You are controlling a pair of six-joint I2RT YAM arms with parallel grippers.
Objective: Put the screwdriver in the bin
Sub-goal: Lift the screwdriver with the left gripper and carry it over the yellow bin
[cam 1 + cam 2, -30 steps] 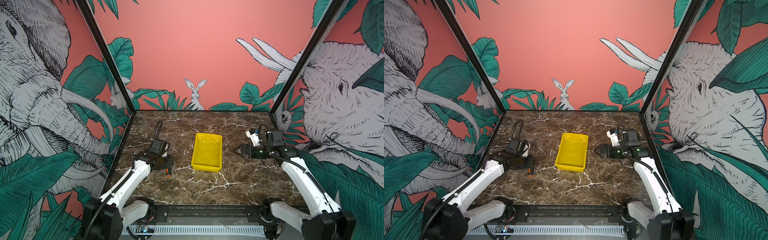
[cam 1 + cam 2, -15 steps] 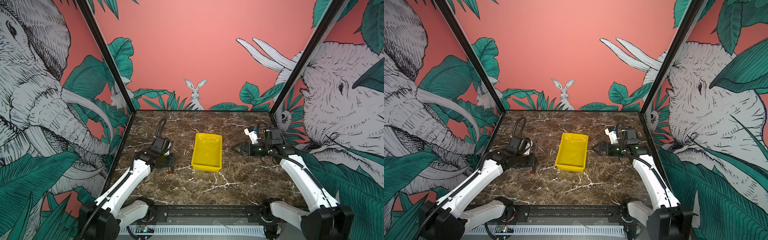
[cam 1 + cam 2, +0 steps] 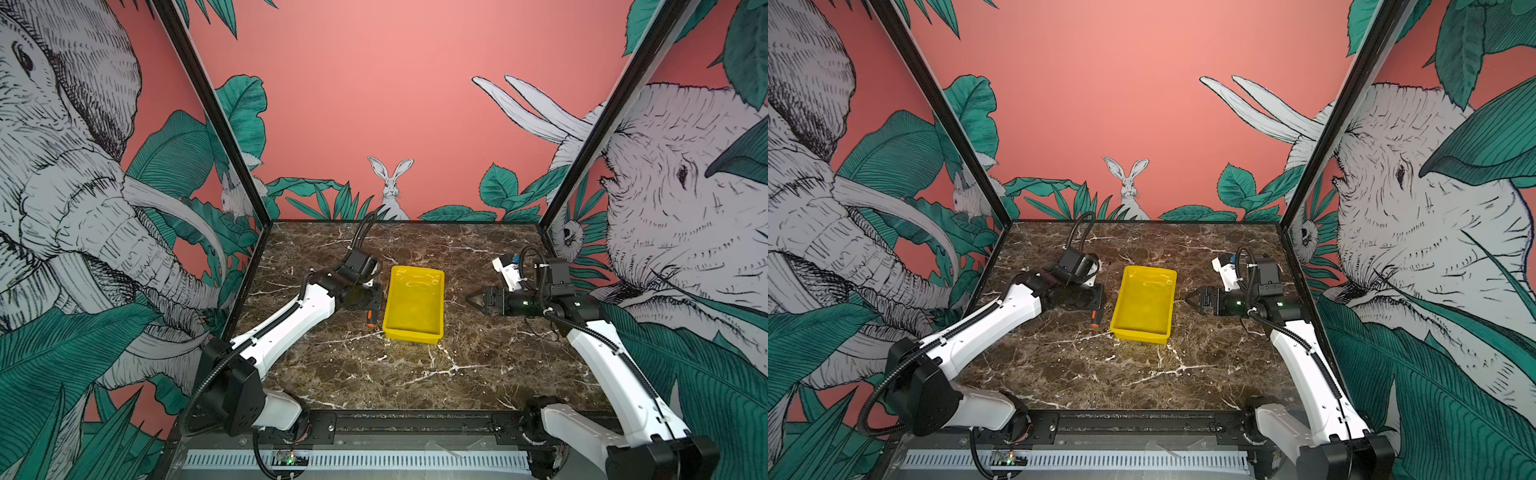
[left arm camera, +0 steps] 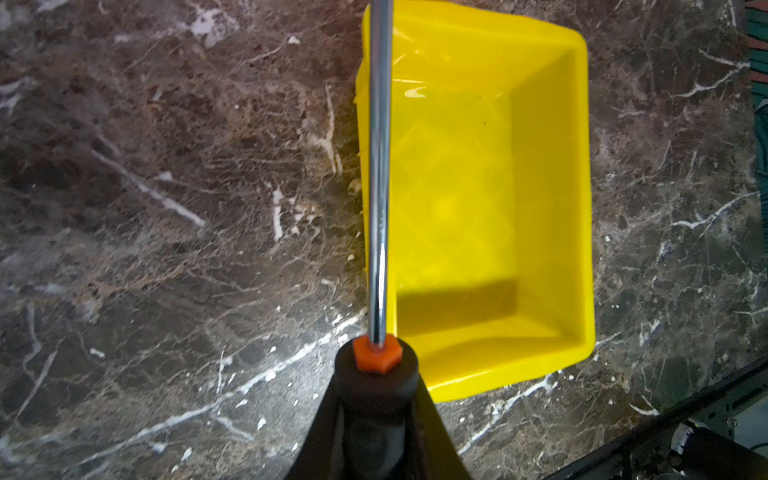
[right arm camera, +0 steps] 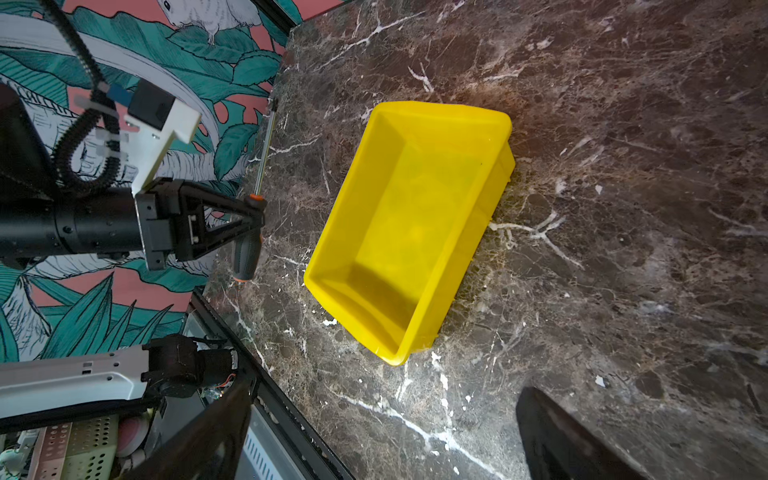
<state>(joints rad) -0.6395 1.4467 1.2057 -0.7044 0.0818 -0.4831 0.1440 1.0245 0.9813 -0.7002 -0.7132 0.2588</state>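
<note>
Left gripper (image 5: 254, 214) jaws clamped tight; right gripper (image 3: 469, 298) jaws spread wide, both arms extended.

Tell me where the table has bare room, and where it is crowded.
Bare: the table between the bin and the front rail; also behind the bin. Crowded: the strip between bin and left gripper holding the screwdriver.

1. The screwdriver (image 4: 379, 187) is running off the left wrist view's edge, so its tip is being cut off.
2. In both top views the left gripper (image 3: 372, 308) is covering the shaft.
3. The right gripper (image 5: 388, 385) is showing only blurred, cropped fingers (image 5: 557, 440).
</note>
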